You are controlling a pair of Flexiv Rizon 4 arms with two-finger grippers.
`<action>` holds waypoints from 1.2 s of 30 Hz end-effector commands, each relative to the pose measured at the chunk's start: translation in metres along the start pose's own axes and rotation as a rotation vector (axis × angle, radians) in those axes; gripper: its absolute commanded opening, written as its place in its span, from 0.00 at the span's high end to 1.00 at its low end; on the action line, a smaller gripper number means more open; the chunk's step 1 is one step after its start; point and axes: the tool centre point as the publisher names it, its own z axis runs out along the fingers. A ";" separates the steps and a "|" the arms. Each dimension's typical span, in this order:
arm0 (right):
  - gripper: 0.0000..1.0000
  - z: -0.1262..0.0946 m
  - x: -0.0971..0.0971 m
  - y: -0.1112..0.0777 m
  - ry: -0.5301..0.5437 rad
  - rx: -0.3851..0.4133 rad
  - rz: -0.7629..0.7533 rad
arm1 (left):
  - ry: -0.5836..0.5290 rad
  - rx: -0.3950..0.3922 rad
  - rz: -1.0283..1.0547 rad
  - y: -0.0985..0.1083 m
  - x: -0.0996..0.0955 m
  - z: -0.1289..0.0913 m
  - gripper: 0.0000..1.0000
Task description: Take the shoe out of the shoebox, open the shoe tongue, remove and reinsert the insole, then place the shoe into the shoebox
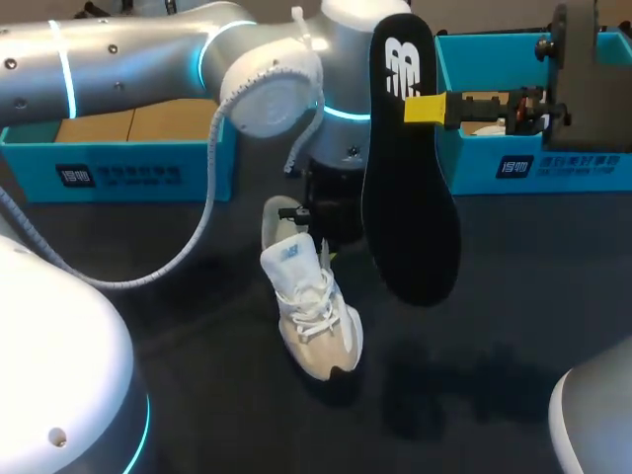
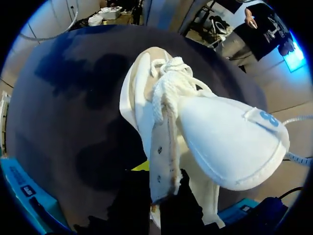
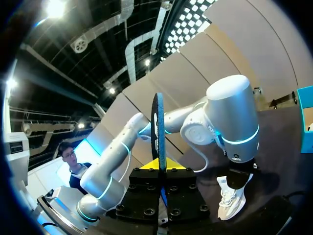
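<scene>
A white shoe (image 1: pixel 308 311) sits sole-down on the dark table (image 1: pixel 494 296), close to its middle. My left gripper (image 1: pixel 321 222) is above it, shut on the edge of the shoe's opening. In the left wrist view the shoe (image 2: pixel 215 137) fills the space ahead of the left gripper (image 2: pixel 164 196), its tongue folded out and the eyelet edge pinched between the fingers. A black insole (image 1: pixel 407 168) is held upright in the air to the shoe's right, with my right gripper (image 1: pixel 427 109) shut on its upper part. The right wrist view shows the insole (image 3: pixel 159 129) edge-on in the right gripper (image 3: pixel 160 171), with the shoe (image 3: pixel 230 198) beyond it.
A blue shoebox (image 1: pixel 118 168) stands at the back left, behind my left arm (image 1: pixel 148 59). A second blue box (image 1: pixel 533 163) stands at the back right, beside my right wrist. The dark table in front of the shoe is bare.
</scene>
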 end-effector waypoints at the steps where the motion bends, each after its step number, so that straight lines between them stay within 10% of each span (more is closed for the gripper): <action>1: 1.00 0.002 0.008 -0.006 -0.010 -0.015 0.001 | 0.055 -0.023 0.031 -0.002 -0.011 -0.001 1.00; 23: 1.00 0.002 0.008 -0.006 -0.010 -0.015 0.001 | 0.188 0.020 0.102 0.015 -0.071 0.018 1.00; 36: 1.00 0.002 0.008 -0.006 -0.010 -0.015 0.001 | 0.255 0.033 0.086 0.012 -0.060 0.024 1.00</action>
